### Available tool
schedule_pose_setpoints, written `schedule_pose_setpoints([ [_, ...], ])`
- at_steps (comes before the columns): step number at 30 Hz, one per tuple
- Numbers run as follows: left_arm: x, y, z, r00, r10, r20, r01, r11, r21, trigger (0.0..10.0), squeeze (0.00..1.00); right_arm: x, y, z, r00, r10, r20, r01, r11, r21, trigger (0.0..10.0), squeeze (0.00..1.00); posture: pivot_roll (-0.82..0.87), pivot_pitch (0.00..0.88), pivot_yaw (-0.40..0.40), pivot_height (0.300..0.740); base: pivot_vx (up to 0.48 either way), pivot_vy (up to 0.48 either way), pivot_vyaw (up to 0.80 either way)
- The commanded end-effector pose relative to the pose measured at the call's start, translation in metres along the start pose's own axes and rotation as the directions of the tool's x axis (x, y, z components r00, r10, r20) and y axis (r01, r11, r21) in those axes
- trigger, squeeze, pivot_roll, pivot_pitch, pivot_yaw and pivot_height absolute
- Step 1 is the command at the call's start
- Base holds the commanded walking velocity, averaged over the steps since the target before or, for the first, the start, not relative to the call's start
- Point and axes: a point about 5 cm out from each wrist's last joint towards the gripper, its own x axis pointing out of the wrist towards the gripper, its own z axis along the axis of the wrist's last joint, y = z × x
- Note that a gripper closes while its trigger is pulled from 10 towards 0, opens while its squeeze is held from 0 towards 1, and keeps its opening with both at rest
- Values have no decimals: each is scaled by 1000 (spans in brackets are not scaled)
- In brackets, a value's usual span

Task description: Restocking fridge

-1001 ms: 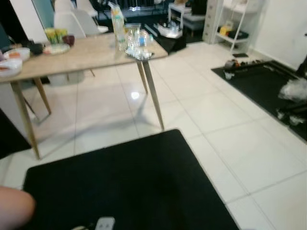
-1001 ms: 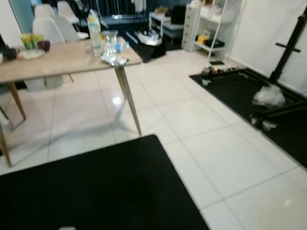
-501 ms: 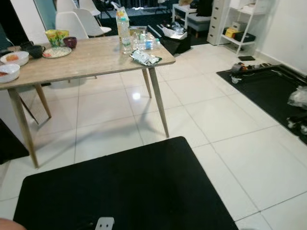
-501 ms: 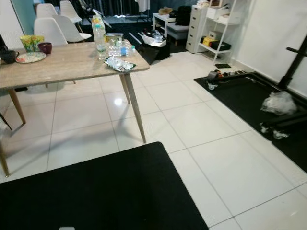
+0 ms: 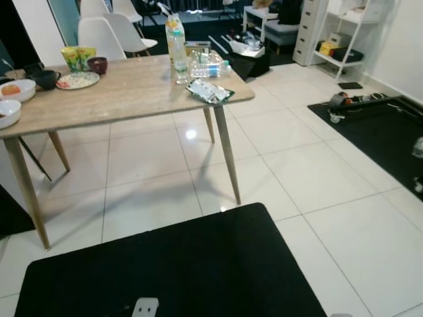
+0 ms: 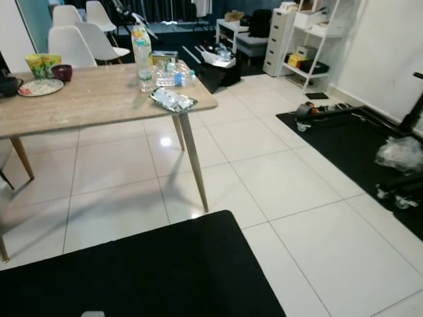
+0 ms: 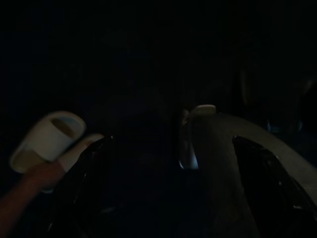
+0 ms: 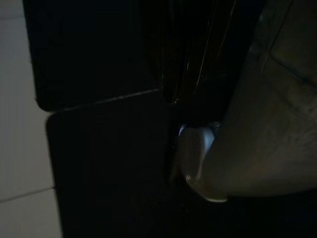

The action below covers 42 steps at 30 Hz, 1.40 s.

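Note:
A wooden table (image 5: 119,96) stands ahead on my left. On its right end are a tall clear bottle (image 5: 175,41), several small water bottles lying down (image 5: 210,67) and a silvery packet (image 5: 209,91). Both arms hang low and idle. In the dark left wrist view my left gripper (image 7: 172,140) is open, with its black fingers (image 7: 86,183) wide apart and nothing between them. The right wrist view looks down at a black mat (image 8: 99,148) and white tile.
Bowls (image 5: 18,90), a plate (image 5: 78,80), a dark cup (image 5: 98,65) and yellow cartons (image 5: 78,55) sit at the table's far left. White chairs (image 5: 99,33) stand behind. A black mat (image 5: 165,264) lies underfoot, another (image 5: 380,125) at right. A person's white slipper (image 7: 47,141) is near.
The camera has shifted: the table now sits nearer and further right in view. The blurred skin-coloured shape at the lower left has gone from view.

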Motion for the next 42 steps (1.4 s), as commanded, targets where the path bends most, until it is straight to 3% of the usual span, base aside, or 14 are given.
schedule_pose_setpoints([
  [1,-1,3,-3,1000,6,-11,-6,1000,5,10000,0,1,2,0,1000,5,-1,-5,1000,4,10000,0,-19,0,18,740,405,0,0],
  [32,-2,4,-4,1000,4,-13,-4,1000,11,10000,0,0,4,-5,1000,2,-22,-2,1000,3,10000,0,-15,0,24,740,374,0,143],
  [42,-1,3,-4,1000,3,-14,-3,1000,6,10000,0,0,2,-3,1000,-7,-12,7,1000,15,10000,0,-12,0,18,740,362,0,-720],
])
